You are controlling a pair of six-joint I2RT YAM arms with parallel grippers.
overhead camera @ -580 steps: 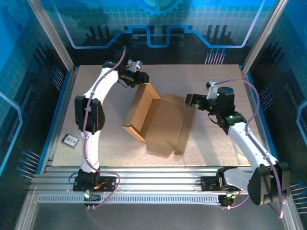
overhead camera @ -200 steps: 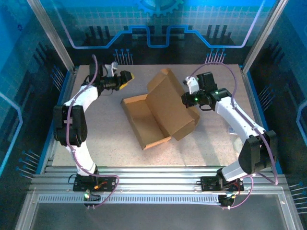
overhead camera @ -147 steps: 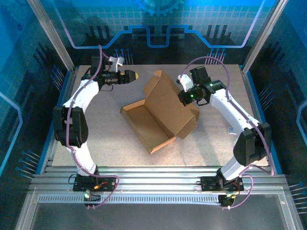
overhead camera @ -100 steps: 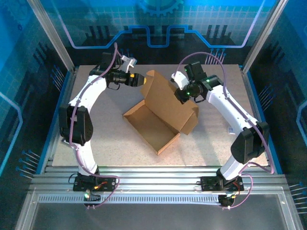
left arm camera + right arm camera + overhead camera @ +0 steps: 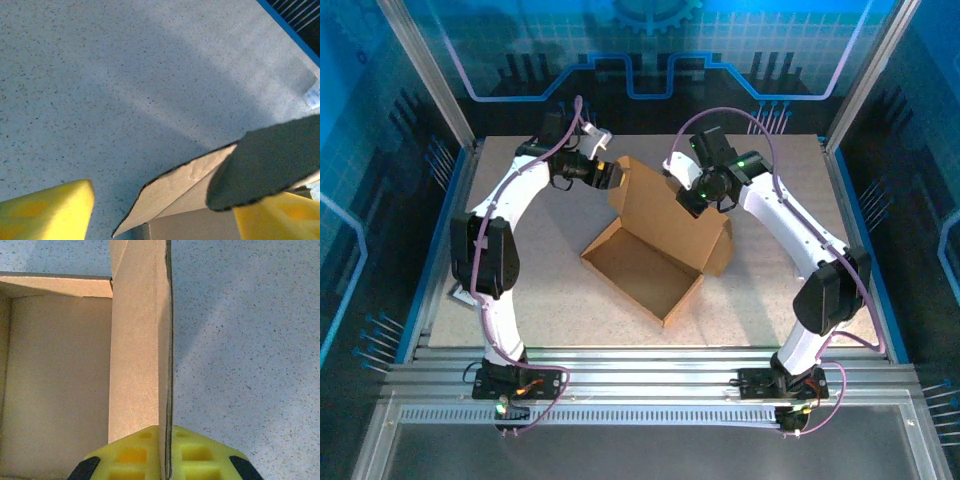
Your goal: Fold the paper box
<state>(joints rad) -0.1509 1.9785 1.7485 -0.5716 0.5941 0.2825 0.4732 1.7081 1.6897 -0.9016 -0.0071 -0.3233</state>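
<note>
the right arm has swung in leftward, and the box (image 5: 645, 265) has turned mid-tabletop (image 5: 550, 300). right fingers (image 5: 190, 452) are clamped on the edge of its raised lid (image 5: 660, 210); left fingers (image 5: 45, 207) gape astride the lid's side flap (image 5: 175, 187). lid-folding step: next, likely tuck that flap inward.

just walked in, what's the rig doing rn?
Both arms are working on the paper box, a brown cardboard mailer on the table, its tray open and its lid panel raised. The right gripper is shut on the lid panel's edge and holds it up. The left gripper is at the lid's far-left corner flap, jaws open, with the flap's corner between its fingers but not gripped. The lid is not yet folded down.
</note>
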